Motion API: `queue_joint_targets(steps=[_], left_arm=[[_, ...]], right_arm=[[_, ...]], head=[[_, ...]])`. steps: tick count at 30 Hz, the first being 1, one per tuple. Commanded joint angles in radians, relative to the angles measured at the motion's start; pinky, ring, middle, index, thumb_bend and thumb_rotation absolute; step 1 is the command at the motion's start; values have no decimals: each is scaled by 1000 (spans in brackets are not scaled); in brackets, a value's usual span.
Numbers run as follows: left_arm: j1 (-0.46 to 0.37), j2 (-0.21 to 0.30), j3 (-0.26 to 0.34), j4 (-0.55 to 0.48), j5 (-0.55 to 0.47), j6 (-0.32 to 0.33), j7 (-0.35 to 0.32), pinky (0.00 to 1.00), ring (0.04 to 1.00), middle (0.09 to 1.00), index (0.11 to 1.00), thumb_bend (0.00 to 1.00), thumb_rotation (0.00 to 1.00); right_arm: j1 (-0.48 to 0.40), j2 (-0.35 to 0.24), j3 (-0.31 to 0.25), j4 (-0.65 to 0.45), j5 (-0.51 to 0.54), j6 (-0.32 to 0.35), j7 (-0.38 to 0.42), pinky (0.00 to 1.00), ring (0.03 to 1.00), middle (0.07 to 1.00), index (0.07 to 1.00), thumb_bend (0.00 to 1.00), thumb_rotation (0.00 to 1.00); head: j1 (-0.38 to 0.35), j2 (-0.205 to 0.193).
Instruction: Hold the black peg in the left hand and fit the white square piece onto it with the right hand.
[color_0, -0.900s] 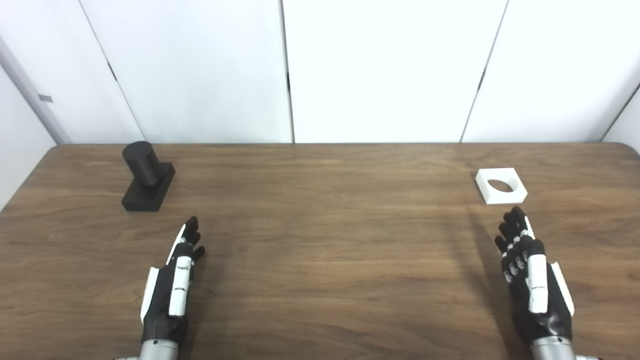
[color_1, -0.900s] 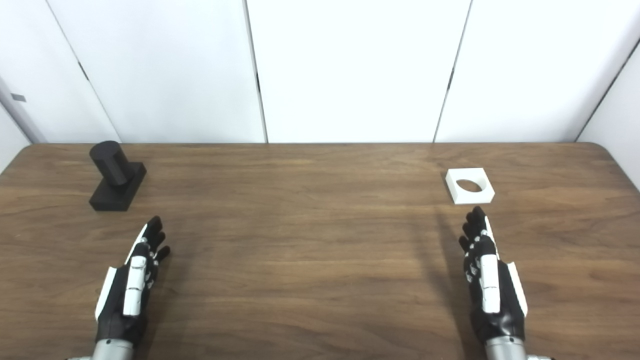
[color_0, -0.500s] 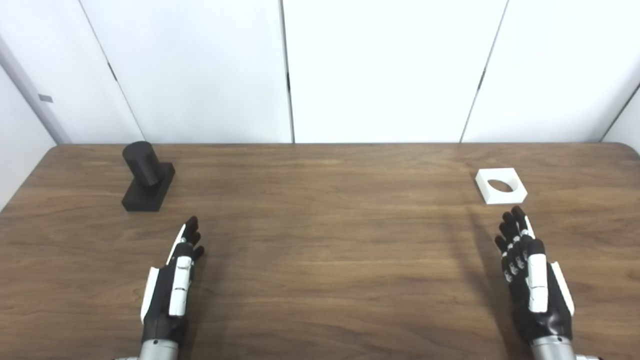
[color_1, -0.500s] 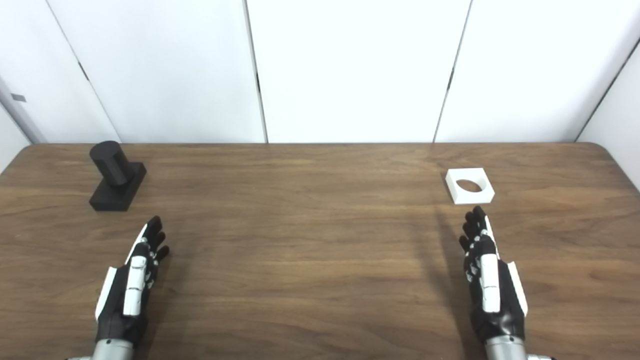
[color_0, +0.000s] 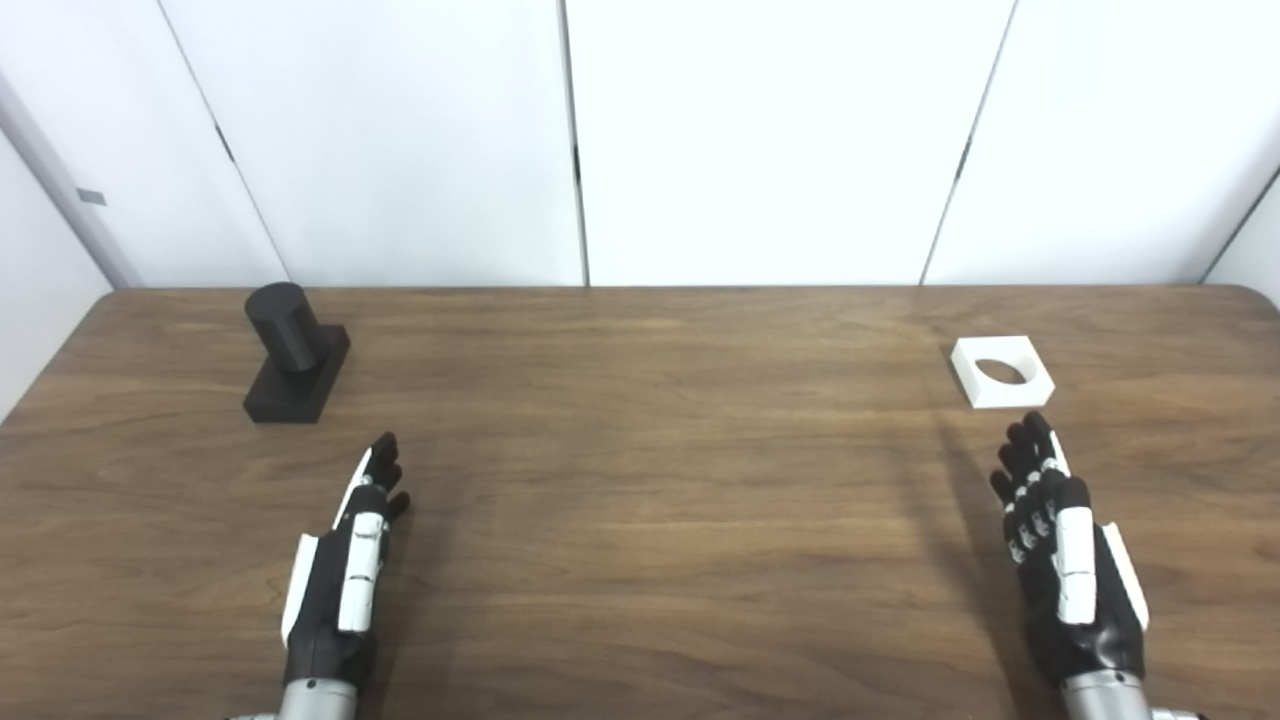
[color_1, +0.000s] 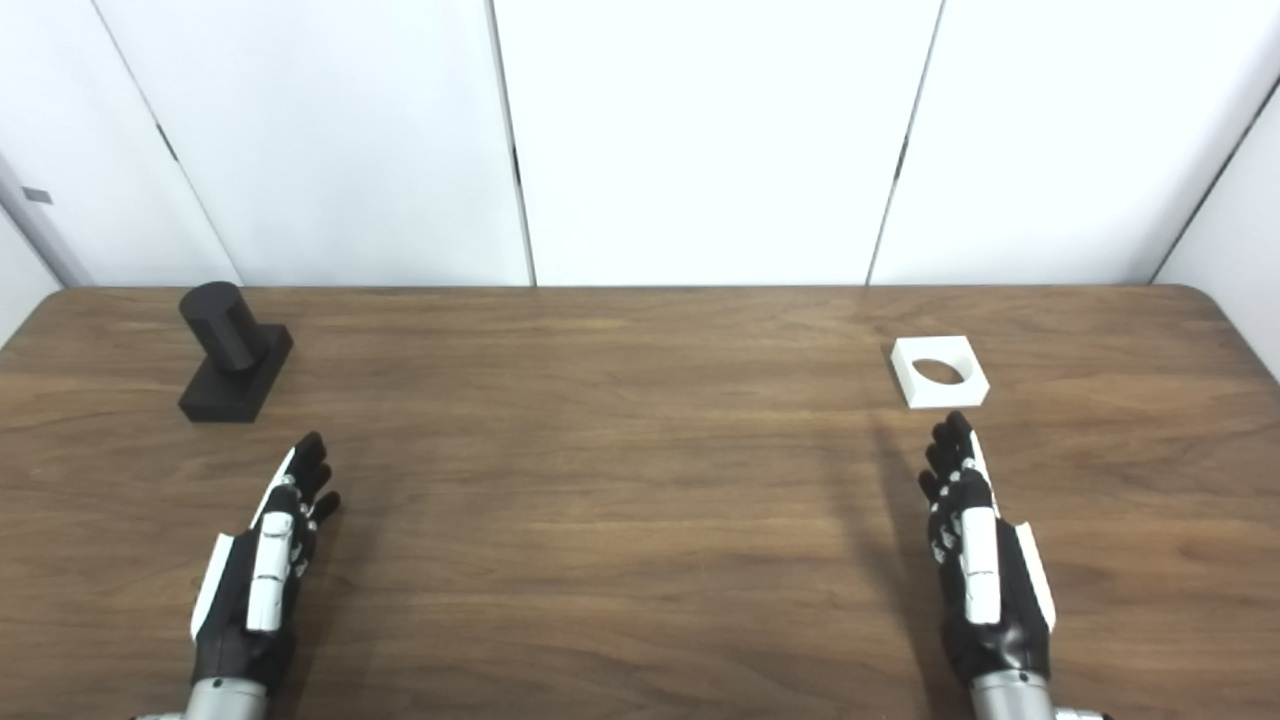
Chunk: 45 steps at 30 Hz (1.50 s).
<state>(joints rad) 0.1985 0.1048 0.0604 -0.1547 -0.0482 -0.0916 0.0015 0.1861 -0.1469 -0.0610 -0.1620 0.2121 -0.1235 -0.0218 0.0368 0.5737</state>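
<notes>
Nothing is grasped yet: left hand (color_0: 340, 560) and right hand (color_0: 1065, 560) hover empty, fingers straight and close together. Next, the left must reach the black cylindrical peg on its block base (color_0: 293, 352), the right the white square holed piece (color_0: 1002, 371) just beyond its fingertips.

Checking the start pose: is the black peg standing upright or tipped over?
Upright. The black peg stands on its rectangular base, flat on the table, round top uppermost, untouched.

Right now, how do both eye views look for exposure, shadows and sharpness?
Left eye view: wall panels blown out to near white; black peg dark with little surface detail. Right eye view: table evenly lit, a soft shadow streak left of the right hand; white square piece slightly soft; no motion blur.
</notes>
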Motion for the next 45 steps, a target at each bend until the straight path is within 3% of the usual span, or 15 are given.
queue_joint_targets(steps=[1,10,13,16,21,24,29,35,42,45], left_arm=[[1,-36,-6,1,0,-28,9,955,989,992,971,611,1000],[10,-42,-16,-20,37,3,26,943,991,992,974,595,978],[18,-40,-23,-57,98,36,51,929,987,989,973,563,899],[12,-34,-17,-108,146,61,77,891,969,980,968,496,710],[-18,-19,17,-186,166,137,98,995,999,998,978,557,554],[-45,0,37,-203,232,153,121,930,964,964,955,587,479],[-88,11,69,-228,361,220,163,798,908,940,920,672,451],[-135,22,96,-239,471,303,182,906,930,933,928,739,457],[-214,49,105,-233,626,468,169,822,898,942,911,796,470],[-247,82,96,-193,661,467,174,777,895,946,906,784,427]], right_arm=[[6,36,-3,59,5,-17,13,1000,1000,993,1000,536,1000],[6,37,-11,63,16,-22,13,1000,1000,990,1000,533,1000],[11,32,-11,56,13,-14,14,1000,1000,993,1000,515,1000],[12,25,-16,59,12,-16,14,1000,1000,997,1000,511,1000],[17,18,-19,63,16,-21,21,1000,1000,992,1000,522,1000],[18,13,-23,67,13,-20,25,1000,1000,993,1000,535,1000],[18,11,-34,68,40,-16,40,1000,1000,1000,1000,547,1000],[22,7,-39,69,54,-10,51,1000,1000,1000,1000,578,1000],[23,6,-44,71,56,8,55,1000,1000,1000,1000,678,1000],[21,11,-44,71,47,9,53,1000,1000,995,1000,692,1000]], head=[[4,-1],[38,-5],[61,-6],[85,-8],[142,-19],[186,-28],[224,-42],[242,-65],[249,-64],[249,-64]])
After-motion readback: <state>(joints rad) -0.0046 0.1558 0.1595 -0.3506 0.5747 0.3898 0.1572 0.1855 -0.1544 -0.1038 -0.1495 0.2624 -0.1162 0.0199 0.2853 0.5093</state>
